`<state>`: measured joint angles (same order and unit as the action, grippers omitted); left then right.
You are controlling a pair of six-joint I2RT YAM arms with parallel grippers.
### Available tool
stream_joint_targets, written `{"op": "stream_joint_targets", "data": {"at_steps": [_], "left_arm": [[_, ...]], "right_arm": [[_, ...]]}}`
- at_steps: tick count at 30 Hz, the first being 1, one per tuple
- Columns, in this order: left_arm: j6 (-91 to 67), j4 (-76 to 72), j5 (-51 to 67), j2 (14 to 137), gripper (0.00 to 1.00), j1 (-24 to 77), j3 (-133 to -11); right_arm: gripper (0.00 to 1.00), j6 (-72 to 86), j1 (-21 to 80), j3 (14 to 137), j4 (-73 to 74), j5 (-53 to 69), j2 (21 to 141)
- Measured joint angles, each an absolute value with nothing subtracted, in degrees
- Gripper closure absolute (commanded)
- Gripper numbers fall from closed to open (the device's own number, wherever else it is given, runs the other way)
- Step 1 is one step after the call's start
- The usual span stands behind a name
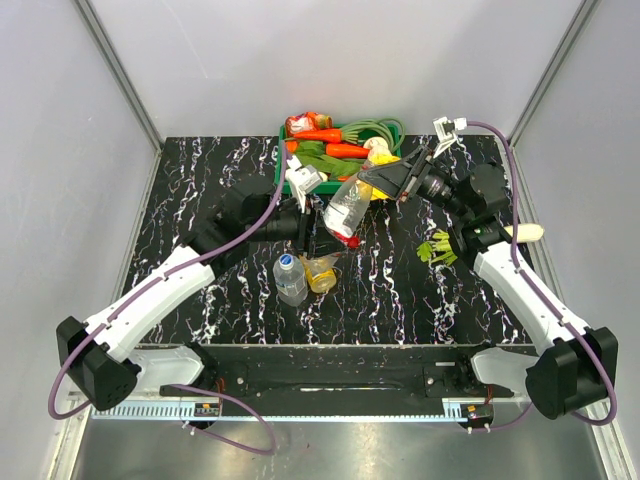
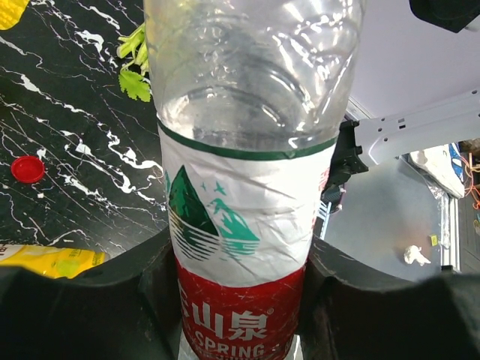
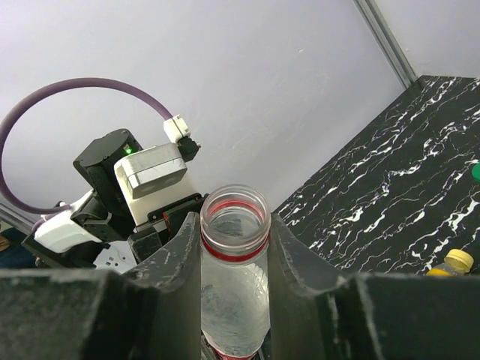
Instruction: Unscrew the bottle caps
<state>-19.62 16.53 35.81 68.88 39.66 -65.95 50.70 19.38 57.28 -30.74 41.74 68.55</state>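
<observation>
Bottle [image 1: 350, 206] slants from left pincer [image 2: 240, 289] to right pincer [image 3: 234, 251], uncapped neck far-right.

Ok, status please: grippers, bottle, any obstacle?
Left gripper shut on red-label bottle. Right gripper shut on its neck. Red cap off, on table. No obstruction seen.

The red-label bottle [image 1: 350, 205] is hemmed at both ends, left claw [image 2: 240, 296] on its base, right claw [image 3: 234, 251] on its neck. Beyond it the full green tray [image 1: 283, 131] blocks; just nearer sit the blue-label bottle [image 1: 290, 278] and juice bottle [image 1: 323, 272]. To its near right, bare bench [image 1: 400, 292] lies open.
</observation>
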Motion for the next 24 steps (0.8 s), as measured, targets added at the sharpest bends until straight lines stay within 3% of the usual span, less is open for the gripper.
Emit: {"op": "stream_joint_targets", "data": {"at_steps": [7, 24], "left_arm": [[-18.85, 16.64, 35.83, 68.62, 0.01, 39.77, -65.82], [-19.40, 15.38, 29.58, 65.80, 0.01, 39.94, -65.73]], "right_arm": [[1.00, 50.33, 19.38, 57.21, -31.24, 42.65, 68.55], [1.00, 28.86, 19.44, 57.01, -9.02, 36.95, 62.22]]}}
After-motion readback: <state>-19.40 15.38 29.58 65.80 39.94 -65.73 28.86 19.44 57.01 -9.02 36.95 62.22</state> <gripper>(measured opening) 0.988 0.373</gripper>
